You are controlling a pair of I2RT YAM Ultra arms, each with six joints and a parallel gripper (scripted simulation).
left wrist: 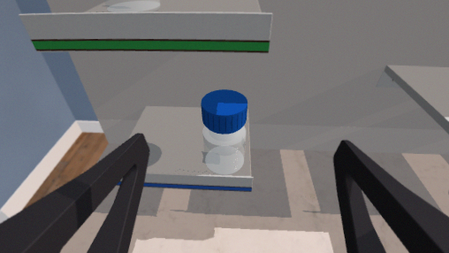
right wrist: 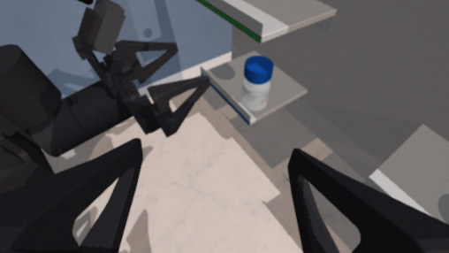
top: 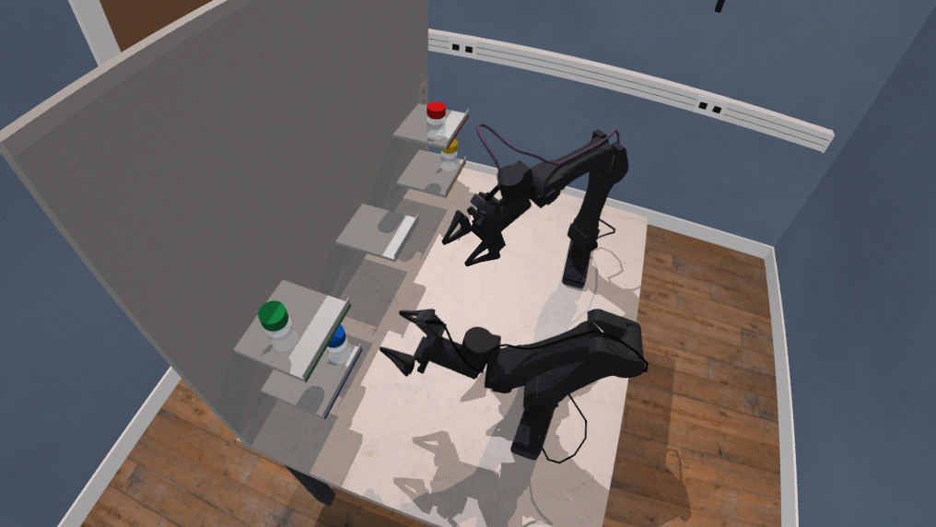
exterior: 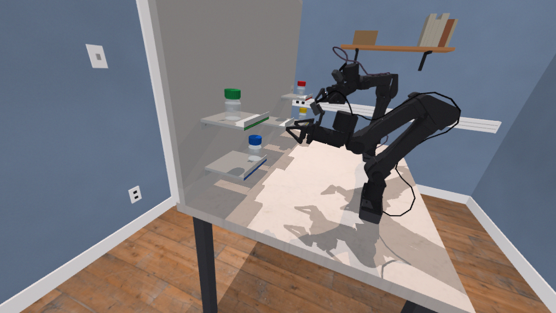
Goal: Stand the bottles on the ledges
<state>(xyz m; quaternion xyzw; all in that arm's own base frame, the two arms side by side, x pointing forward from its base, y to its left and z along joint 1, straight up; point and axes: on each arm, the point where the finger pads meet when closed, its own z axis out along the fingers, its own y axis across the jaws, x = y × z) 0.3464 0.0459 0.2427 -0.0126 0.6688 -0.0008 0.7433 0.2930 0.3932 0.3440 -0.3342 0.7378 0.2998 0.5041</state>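
No words, brands or numbers can be read anywhere, neither on the bottles [top: 283, 333] [exterior: 232, 108] [left wrist: 224, 148] [right wrist: 255, 94] nor on the ledges [top: 262, 344] [exterior: 218, 119] [left wrist: 172, 128] [right wrist: 283, 90].
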